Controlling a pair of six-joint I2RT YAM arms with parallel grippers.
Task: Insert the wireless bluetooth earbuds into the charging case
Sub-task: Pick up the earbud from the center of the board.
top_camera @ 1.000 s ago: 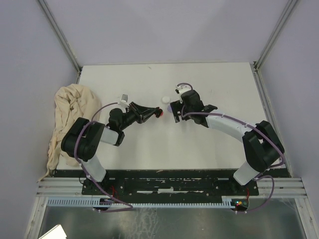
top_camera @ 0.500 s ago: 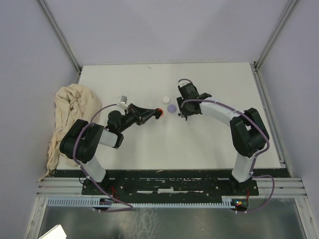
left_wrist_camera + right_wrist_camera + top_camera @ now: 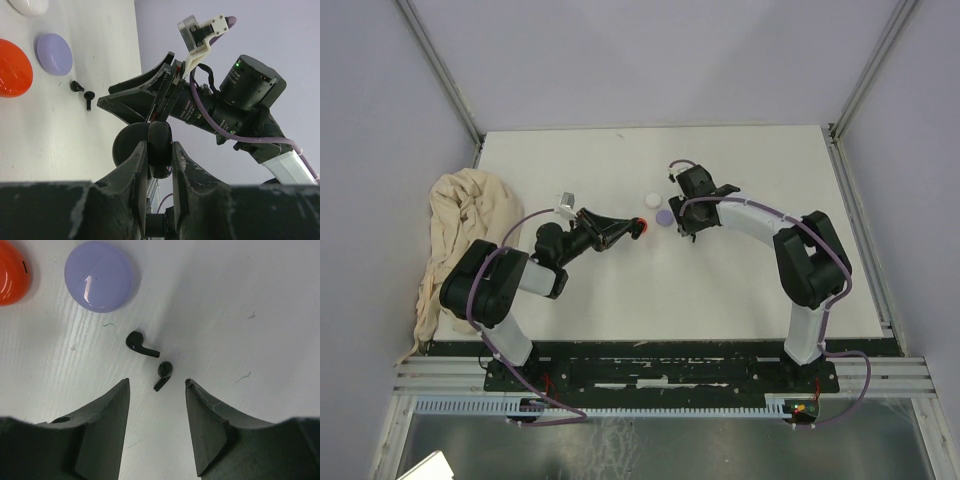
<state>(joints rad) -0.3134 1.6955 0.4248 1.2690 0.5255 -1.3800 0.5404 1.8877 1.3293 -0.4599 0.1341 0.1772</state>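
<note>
Two black earbuds lie loose on the white table. My right gripper hangs open just above them, and the nearer earbud's stem reaches the gap between the fingertips. The left wrist view shows the same earbuds beside the right gripper's fingers. My left gripper is shut on a round black charging case, held off the table. From above, the left gripper points right toward the right gripper.
A red disc, a lilac disc and a white disc lie between the two grippers. A crumpled beige cloth is heaped at the table's left edge. Grey walls close in the table's sides and back.
My right gripper has swung round over the black earbuds and its jaws have narrowed from wide to about half. The left arm and the case have not moved.
</note>
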